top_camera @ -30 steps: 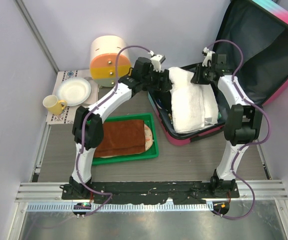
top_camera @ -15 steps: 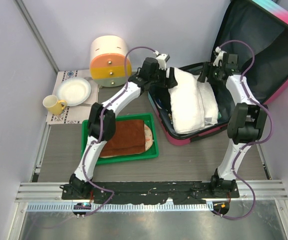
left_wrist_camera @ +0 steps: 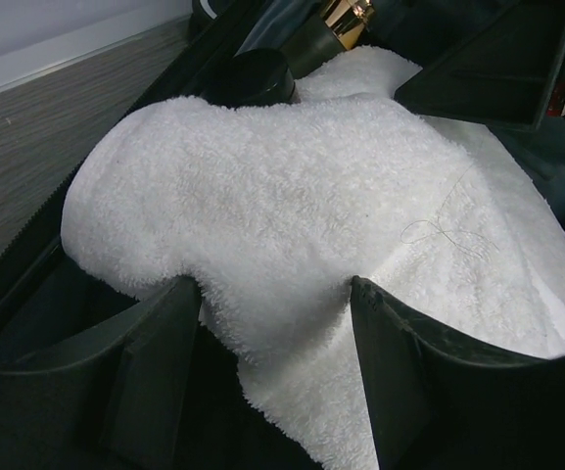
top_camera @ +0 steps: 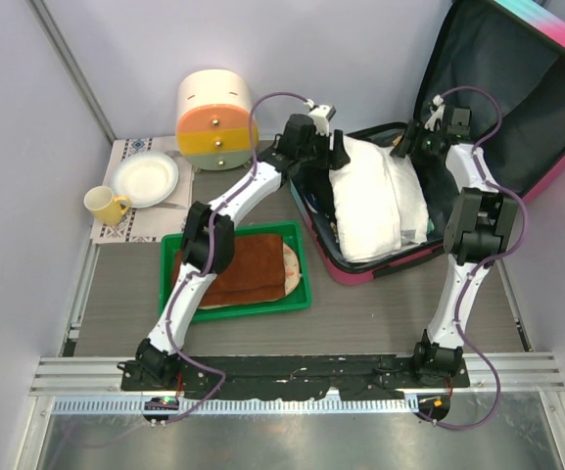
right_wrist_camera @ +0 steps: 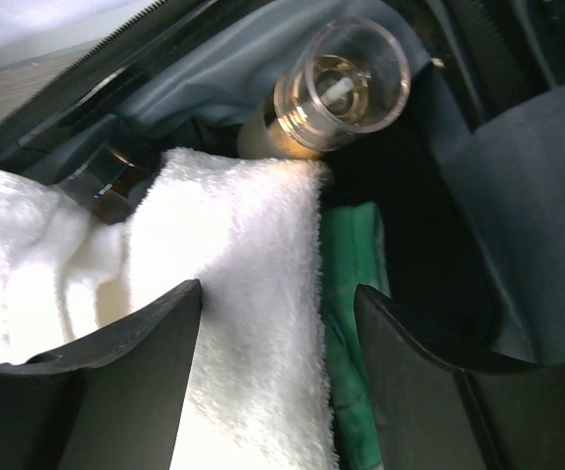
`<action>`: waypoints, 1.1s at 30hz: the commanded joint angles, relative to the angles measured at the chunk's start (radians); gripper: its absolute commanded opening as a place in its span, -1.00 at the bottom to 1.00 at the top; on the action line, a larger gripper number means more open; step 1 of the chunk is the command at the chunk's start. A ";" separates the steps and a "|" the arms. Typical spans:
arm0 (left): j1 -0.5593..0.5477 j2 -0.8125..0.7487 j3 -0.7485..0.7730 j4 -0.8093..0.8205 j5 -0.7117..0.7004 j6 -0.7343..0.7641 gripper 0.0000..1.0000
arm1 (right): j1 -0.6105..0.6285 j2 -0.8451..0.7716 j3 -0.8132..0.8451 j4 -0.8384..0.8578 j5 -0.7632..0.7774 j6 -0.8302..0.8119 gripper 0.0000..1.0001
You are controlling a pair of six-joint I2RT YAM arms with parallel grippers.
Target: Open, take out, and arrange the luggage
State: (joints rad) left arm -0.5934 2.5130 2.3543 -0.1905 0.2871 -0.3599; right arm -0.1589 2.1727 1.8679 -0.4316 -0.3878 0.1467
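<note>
One luggage [top_camera: 517, 93] stands open; white towel [top_camera: 365, 201] lies inside.

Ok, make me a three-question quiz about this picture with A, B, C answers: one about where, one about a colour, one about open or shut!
1. Where is the fluffy white towel? A on a shelf; B inside the pink-and-turquoise hard-shell suitcase; C on the floor.
2. What colour is the small mug beside the round white plate? A blue; B red; C yellow.
3. The suitcase's lid is: A raised open; B zipped shut; C missing.
Answers: 1 B, it fills the lower shell. 2 C, plainly yellow. 3 A, it stands up, dark lining showing.
</note>
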 commanded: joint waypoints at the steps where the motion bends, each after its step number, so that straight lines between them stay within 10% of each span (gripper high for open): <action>1: 0.001 0.004 0.054 0.077 0.012 0.012 0.21 | 0.005 0.010 0.080 0.060 -0.108 0.059 0.16; 8: -0.023 -0.205 -0.137 0.138 0.009 0.120 -0.84 | 0.009 -0.063 0.066 0.093 -0.180 0.074 -0.98; 19: -0.121 -0.486 -0.381 -0.010 -0.362 0.266 -1.00 | 0.088 -0.178 0.091 0.070 -0.171 0.045 -0.99; 33: -0.161 -0.761 -0.561 -0.300 -0.660 -0.020 -1.00 | 0.386 -0.313 0.040 0.031 -0.168 -0.010 -0.99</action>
State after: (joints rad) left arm -0.7422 1.9202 1.8576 -0.4400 -0.2344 -0.2886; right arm 0.1589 1.9709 1.9083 -0.4419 -0.5198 0.1474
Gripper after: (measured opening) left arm 0.026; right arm 0.066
